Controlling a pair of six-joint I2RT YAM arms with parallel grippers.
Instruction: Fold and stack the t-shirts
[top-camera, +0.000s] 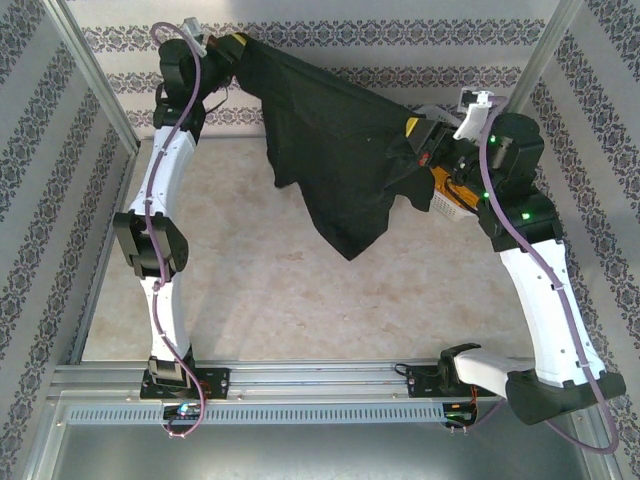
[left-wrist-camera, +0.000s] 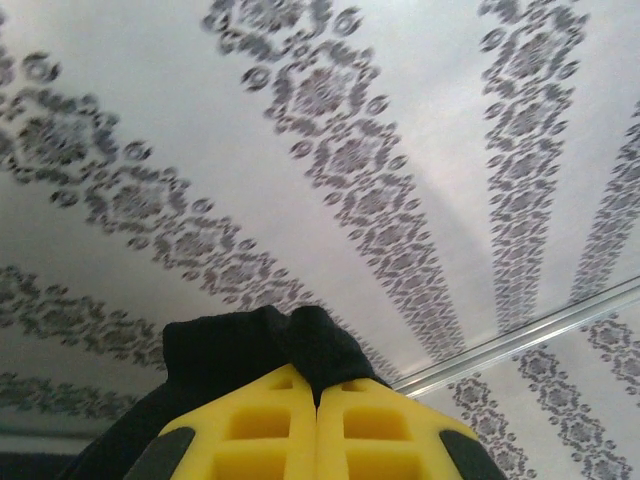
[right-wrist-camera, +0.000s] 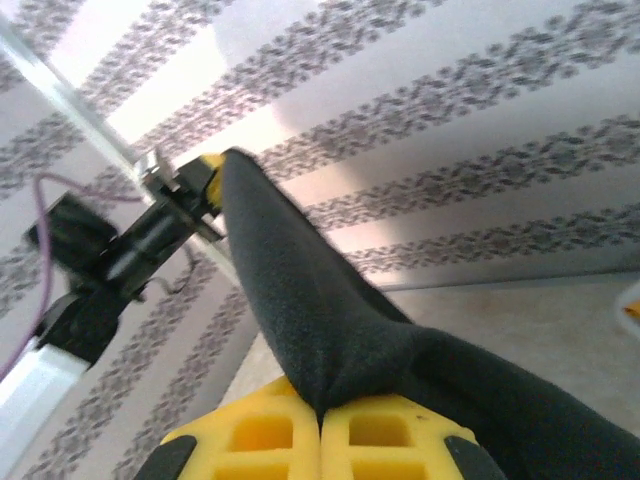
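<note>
The black t-shirt (top-camera: 330, 150) is held up in the air across the far side of the table (top-camera: 260, 300), stretched between the two grippers. Its top edge runs from the far left corner toward the right. The rest of the cloth hangs in folds, and its lowest point is seen over the middle of the table, apart from the surface.

The left gripper (left-wrist-camera: 318, 388) is raised high at the far left, close to the patterned wall (left-wrist-camera: 300, 150). In the left wrist view its yellow fingers (left-wrist-camera: 260, 430) are pressed together, and a bunched edge of the black cloth is pinched between them.

The right gripper (right-wrist-camera: 320, 412) is held at the far right, about as high as the left one. Its yellow fingers (right-wrist-camera: 390, 435) are likewise closed on a fold of the black t-shirt, which runs away from them as a taut band toward the left arm.

The mustard-orange t-shirt (top-camera: 446, 186) is seen at the far right, in the white lattice basket (top-camera: 452, 209), largely hidden behind the right arm and the hanging black cloth.
</note>
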